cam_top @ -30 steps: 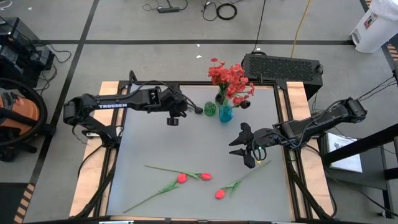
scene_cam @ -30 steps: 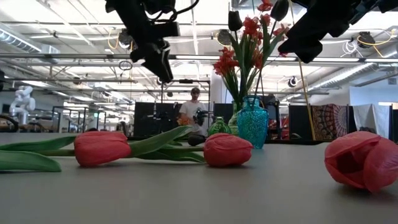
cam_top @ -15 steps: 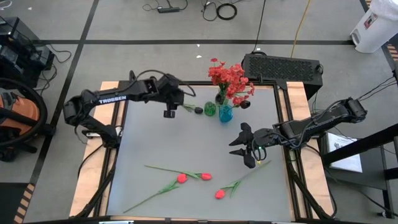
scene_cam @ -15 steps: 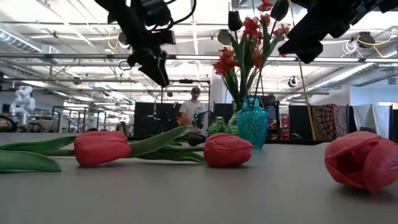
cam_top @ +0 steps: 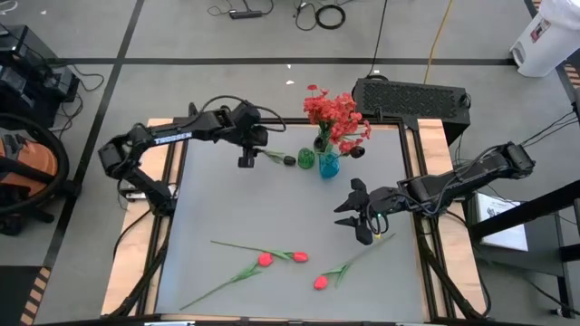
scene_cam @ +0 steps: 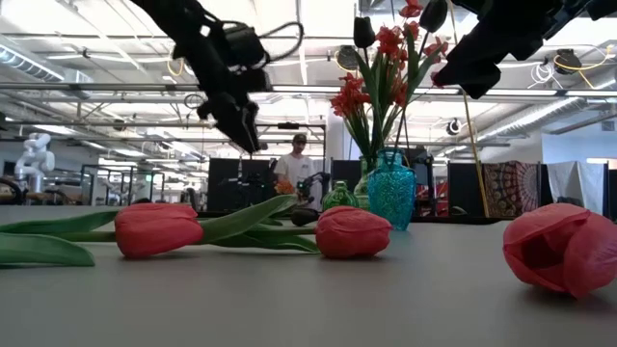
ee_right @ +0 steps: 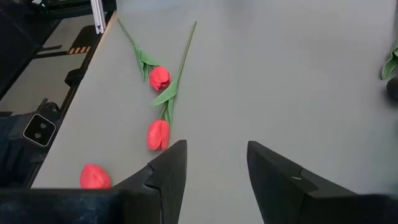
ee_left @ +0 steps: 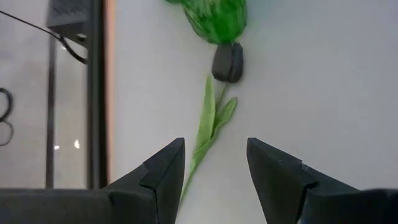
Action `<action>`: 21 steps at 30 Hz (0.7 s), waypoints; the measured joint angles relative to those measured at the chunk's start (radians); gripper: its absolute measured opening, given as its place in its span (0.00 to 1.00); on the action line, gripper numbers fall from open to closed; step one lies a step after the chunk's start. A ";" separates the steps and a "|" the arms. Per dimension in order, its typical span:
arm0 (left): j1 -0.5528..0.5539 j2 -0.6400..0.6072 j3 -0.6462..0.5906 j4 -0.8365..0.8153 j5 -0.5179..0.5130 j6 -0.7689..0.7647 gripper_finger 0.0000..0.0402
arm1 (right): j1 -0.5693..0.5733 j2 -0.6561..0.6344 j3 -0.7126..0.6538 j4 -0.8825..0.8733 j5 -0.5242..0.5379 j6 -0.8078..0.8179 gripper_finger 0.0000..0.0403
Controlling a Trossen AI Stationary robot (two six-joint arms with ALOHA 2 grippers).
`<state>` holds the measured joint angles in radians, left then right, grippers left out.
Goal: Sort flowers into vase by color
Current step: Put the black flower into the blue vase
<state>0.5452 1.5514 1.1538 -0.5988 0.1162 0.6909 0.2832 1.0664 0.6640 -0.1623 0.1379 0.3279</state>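
A faceted teal glass vase (cam_top: 328, 165) is standing near the far edge of the smooth matte grey tabletop (cam_top: 272, 213), with a smaller rounded green glass vase (cam_top: 306, 159) just beside it. Red clustered artificial blossoms (cam_top: 335, 115) on thin green stems are rising out of the vases, a small dark bud (scene_cam: 363, 32) poking up among them. A single dark, nearly black bud on a green leafy stem (ee_left: 227, 62) is lying flat on the table, its head just beside the green vase. The left gripper (cam_top: 246, 161) is hanging above that stem's tail end, its two dark fingers (ee_left: 163, 171) spread apart and holding nothing. The right gripper (cam_top: 360, 212) is hovering nearer the front than the teal vase, its fingers (ee_right: 166, 171) parted and empty too. Three glossy pinkish-red tulip buds on long green stems (cam_top: 292, 257) are lying well in front of the vases. Beyond the table, an open workshop with ceiling pipes is showing, and a person (scene_cam: 296, 172) is standing in it.
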 joint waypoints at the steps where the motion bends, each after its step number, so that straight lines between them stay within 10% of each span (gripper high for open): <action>1: -0.003 0.022 0.000 0.000 0.000 0.004 0.45 | 0.000 0.000 0.000 0.000 0.000 0.000 0.40; 21: 0.021 0.286 0.000 0.113 -0.045 0.084 0.45 | 0.000 0.000 0.000 -0.008 0.000 -0.013 0.40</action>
<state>0.5660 1.8376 1.1538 -0.4857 0.0708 0.7744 0.2832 1.0664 0.6640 -0.1699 0.1379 0.3153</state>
